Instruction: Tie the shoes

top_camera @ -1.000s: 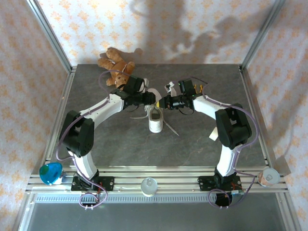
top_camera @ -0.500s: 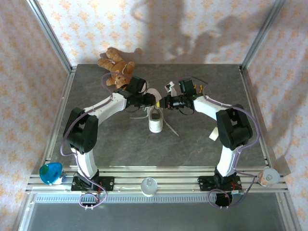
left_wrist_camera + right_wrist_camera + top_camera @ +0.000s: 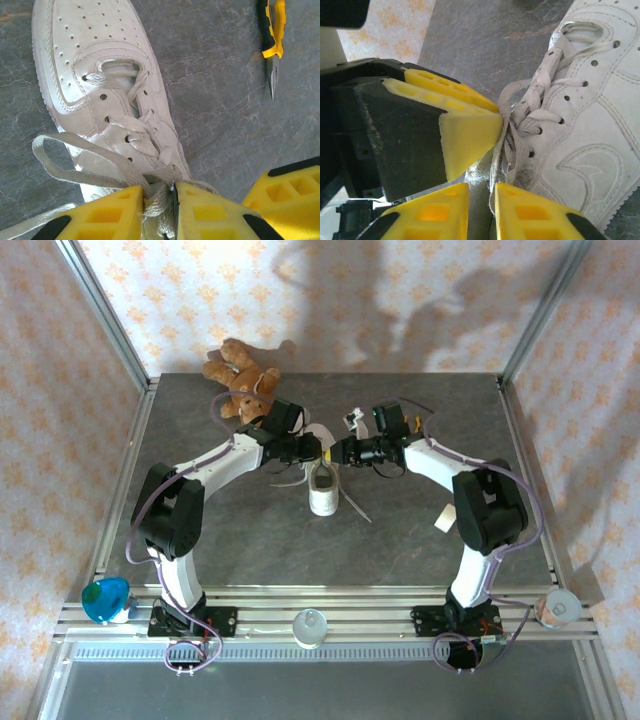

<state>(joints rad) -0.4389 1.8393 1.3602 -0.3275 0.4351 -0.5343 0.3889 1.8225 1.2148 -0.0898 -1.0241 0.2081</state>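
Note:
The white shoe [image 3: 322, 495] lies mid-table, toe toward the back. Both grippers meet over its laced top. In the left wrist view the shoe [image 3: 100, 75] stretches upward, and my left gripper [image 3: 160, 200] is shut on a bunch of laces at the knot, with a lace loop [image 3: 55, 165] trailing left. From above, the left gripper [image 3: 322, 451] and right gripper [image 3: 338, 452] nearly touch. In the right wrist view my right gripper [image 3: 481, 210] has its jaws slightly apart. A lace strand runs through the gap beside the shoe [image 3: 590, 140].
A brown teddy bear [image 3: 240, 375] lies at the back left, just behind the left arm. Yellow-handled pliers [image 3: 272, 35] rest on the table beside the shoe. A loose lace end [image 3: 355, 505] trails right of the shoe. Metal frame posts [image 3: 110, 320] border the table.
The left arm's elbow has swung slightly. Both grippers stay at the shoe's laces. The right gripper has stayed almost in place.

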